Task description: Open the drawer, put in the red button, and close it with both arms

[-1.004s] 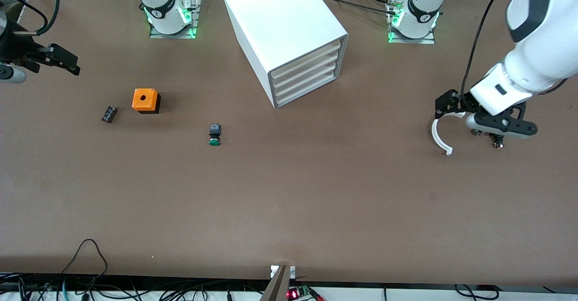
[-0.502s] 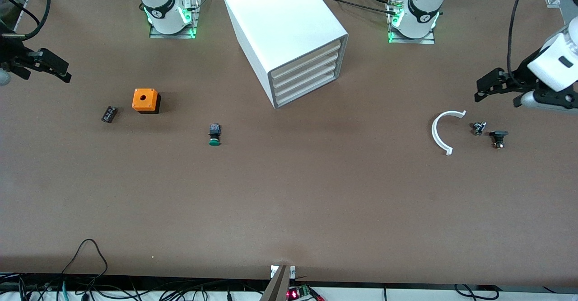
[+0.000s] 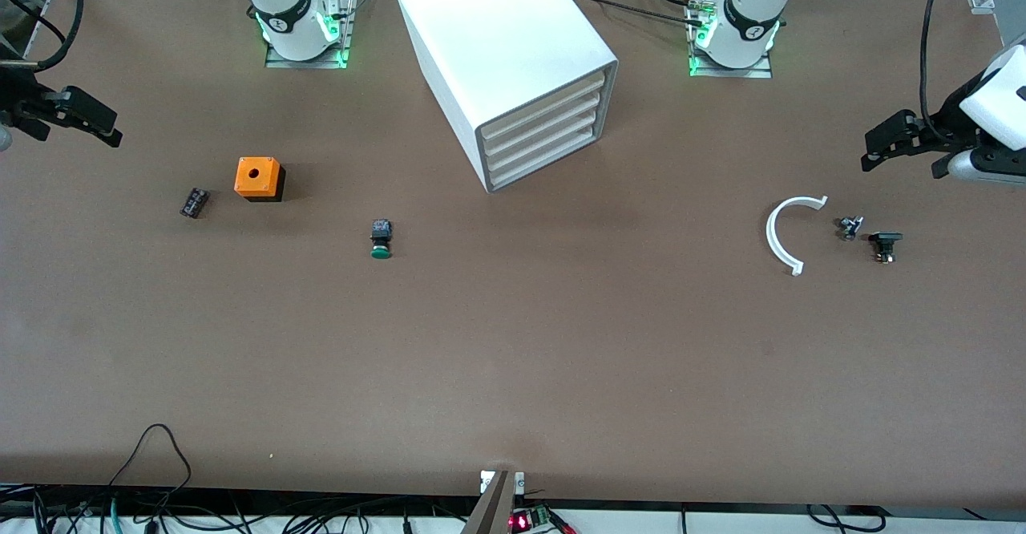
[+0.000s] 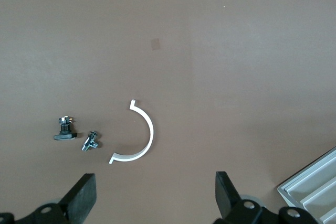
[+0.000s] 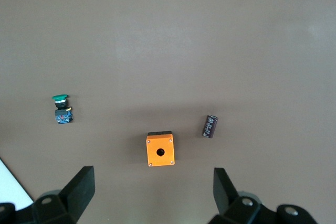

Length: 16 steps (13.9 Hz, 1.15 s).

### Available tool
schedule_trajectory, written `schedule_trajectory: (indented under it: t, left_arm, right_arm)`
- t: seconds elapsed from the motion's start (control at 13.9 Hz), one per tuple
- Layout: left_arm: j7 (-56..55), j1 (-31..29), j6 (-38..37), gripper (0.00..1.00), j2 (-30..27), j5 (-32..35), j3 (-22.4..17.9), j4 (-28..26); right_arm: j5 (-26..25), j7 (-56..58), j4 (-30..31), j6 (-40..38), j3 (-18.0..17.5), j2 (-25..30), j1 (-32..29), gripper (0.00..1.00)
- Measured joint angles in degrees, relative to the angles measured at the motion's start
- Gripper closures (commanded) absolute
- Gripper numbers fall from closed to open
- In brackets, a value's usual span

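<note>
The white cabinet (image 3: pixel 505 45) stands at the back middle of the table. Its four cream-fronted drawers (image 3: pixel 541 137) are all shut; a corner of them shows in the left wrist view (image 4: pixel 310 187). No red button shows in any view. My left gripper (image 3: pixel 878 149) hangs open and empty over the left arm's end of the table, its fingers wide apart in the left wrist view (image 4: pixel 156 198). My right gripper (image 3: pixel 108 129) hangs open and empty over the right arm's end, also wide apart in the right wrist view (image 5: pixel 153 192).
A green-capped button (image 3: pixel 381 239) lies in front of the cabinet. An orange box with a hole (image 3: pixel 258 178) and a small black part (image 3: pixel 193 202) lie toward the right arm's end. A white curved strip (image 3: pixel 781 237), a metal piece (image 3: pixel 850 227) and a black part (image 3: pixel 884 244) lie toward the left arm's end.
My left gripper has moved from over the white curved strip and small parts out toward the table's end, uncovering them. My right gripper has drifted slightly farther toward its end.
</note>
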<state>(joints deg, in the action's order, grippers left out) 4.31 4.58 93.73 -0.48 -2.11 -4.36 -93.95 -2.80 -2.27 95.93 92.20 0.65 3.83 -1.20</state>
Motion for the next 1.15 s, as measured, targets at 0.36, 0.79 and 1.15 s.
schedule_trajectory:
  t: [0.36,0.79,1.15]
  left_arm:
    - [0.0,0.1,-0.2,0.00,0.0,0.0,0.2,0.0]
    - [0.0,0.1,-1.3,0.00,0.4,2.3,0.1,0.0]
    - [0.0,0.0,-1.5,0.00,0.5,2.3,0.0,0.0]
  right_arm:
    - [0.0,3.9,0.0,0.0,0.1,0.0,0.0,0.00]
    - [0.0,5.9,0.0,0.1,1.0,0.0,0.0,0.00]
    - [0.0,5.9,0.0,0.1,1.3,0.0,0.0,0.00]
